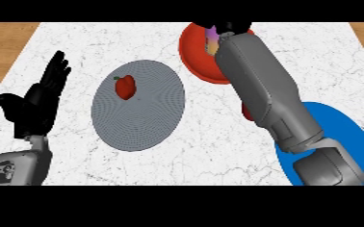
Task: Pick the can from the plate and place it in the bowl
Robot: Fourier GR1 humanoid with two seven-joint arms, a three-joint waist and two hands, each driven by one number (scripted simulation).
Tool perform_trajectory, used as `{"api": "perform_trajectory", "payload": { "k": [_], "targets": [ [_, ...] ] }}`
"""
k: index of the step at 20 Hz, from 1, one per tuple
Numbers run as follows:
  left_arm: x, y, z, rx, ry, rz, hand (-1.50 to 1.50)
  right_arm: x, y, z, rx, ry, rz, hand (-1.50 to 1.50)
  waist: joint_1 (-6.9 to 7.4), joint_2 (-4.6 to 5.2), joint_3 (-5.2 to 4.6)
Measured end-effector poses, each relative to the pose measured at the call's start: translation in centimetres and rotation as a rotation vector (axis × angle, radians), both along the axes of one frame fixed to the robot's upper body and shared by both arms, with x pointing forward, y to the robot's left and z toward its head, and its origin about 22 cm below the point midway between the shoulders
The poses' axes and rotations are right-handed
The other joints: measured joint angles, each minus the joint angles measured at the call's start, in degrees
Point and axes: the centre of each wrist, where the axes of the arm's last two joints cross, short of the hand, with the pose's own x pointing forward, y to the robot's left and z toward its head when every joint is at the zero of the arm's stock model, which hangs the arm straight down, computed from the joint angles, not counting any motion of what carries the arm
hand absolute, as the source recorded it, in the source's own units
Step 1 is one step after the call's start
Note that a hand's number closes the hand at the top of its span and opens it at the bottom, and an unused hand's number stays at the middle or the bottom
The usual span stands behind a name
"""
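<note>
Two plates and one bowl on the white counter (213,149). Reaches far across with the right forearm, ending over the red bowl (188,53) at the far middle, so that the right hand (227,27) shows only as a black scrap at the bowl's far rim. Hides its own grasp that way: cannot tell whether closed round anything or spread. Shows a sliver of purple and yellow, most likely the can (212,41), just left of the wrist and within the bowl's outline; hard to say whether resting inside or held above. Leaves the blue plate (334,120) at the near right, partly under the forearm, with no can visible on it, which suggests the placing step is at hand. Rests the left hand (39,101) at the left edge, spread and upright, clear of the work. Keeps the grey plate (142,125) with its red pepper (125,86) apart, left of the bowl. Small red object (246,111) beside the forearm, unidentifiable.
</note>
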Motion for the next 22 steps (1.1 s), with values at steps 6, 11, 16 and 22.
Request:
{"api": "perform_trajectory", "payload": {
  "k": [6, 11, 16, 22],
  "targets": [
    [0.3, 0.1, 0.3, -0.004, -0.004, -0.012, 0.00, 1.2, -3.9, -3.0, -0.010, 0.196, -0.092, -1.50, 0.45, 0.37, -0.01],
    [0.3, 0.4, 0.4, -0.008, 0.005, -0.014, 0.00, 1.5, -6.9, -4.6, 0.064, 0.309, -0.070, -1.50, 0.52, 0.37, 0.05],
    [0.1, 0.6, -0.1, -0.003, 0.000, -0.002, 0.00, 1.4, -8.4, -5.1, 0.215, 0.234, 0.008, -1.50, 0.13, 0.29, 0.10],
    [-0.2, 1.0, -0.6, -0.002, 0.009, 0.015, 0.00, 1.3, -10.0, -3.8, 0.530, -0.066, 0.017, -1.50, -0.93, -0.14, 0.22]
  ]
}}
